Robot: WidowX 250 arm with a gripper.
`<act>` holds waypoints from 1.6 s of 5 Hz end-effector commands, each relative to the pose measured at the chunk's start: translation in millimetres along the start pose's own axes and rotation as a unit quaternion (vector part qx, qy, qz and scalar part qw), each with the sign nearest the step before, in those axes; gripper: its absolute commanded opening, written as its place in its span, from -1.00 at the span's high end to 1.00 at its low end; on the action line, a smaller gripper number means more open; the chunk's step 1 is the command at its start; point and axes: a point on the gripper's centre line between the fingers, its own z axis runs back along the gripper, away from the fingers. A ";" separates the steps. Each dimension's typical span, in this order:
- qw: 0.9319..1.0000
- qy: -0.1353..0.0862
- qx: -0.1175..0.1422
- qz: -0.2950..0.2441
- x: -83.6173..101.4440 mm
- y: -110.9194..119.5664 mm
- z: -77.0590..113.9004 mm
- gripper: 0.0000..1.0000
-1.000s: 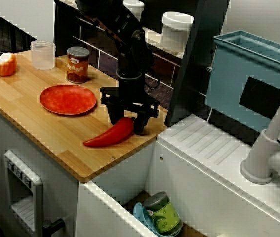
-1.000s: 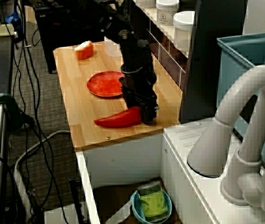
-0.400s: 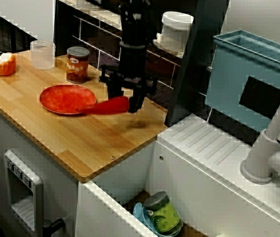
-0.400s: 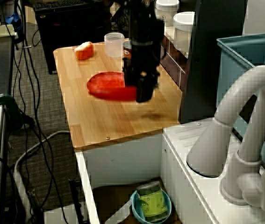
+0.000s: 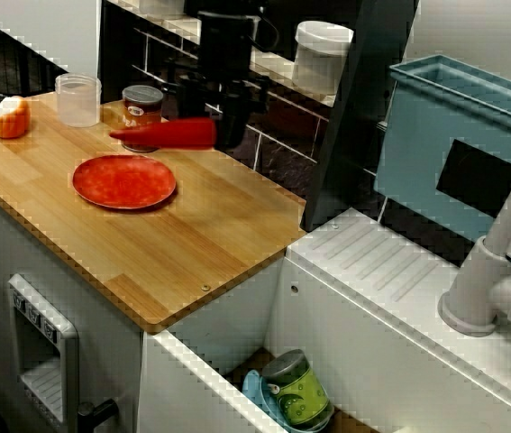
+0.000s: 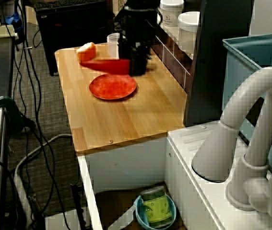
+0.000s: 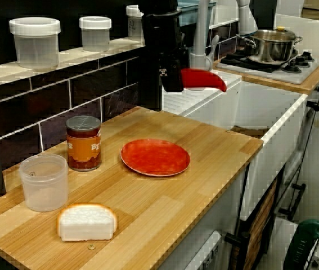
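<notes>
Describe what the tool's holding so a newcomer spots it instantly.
Find the wooden counter beside the white sink unit; the black tool hangs above it, near the brown can. Clamped in it is a long red pepper, held level in the air. Unlike the round red plate on the counter, it is tapered to a point and touches no surface.

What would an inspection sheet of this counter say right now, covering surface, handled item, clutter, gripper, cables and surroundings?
Surface: wooden counter, no spills seen.
Job's things: red pepper in the air, roughly level, apart from the counter.
Clutter: red plate with nothing on it; can, plastic cup and bread slice grouped at one end.
Gripper: jaws shut on the pepper's end.
Cables: loose cables on the floor beside the counter.
Surroundings: faucet, blue bin, jars on the ledge, pot on the stove.
</notes>
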 end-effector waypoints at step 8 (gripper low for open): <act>0.969 -0.211 0.007 0.126 39.0 87.0 -48.3 -1.00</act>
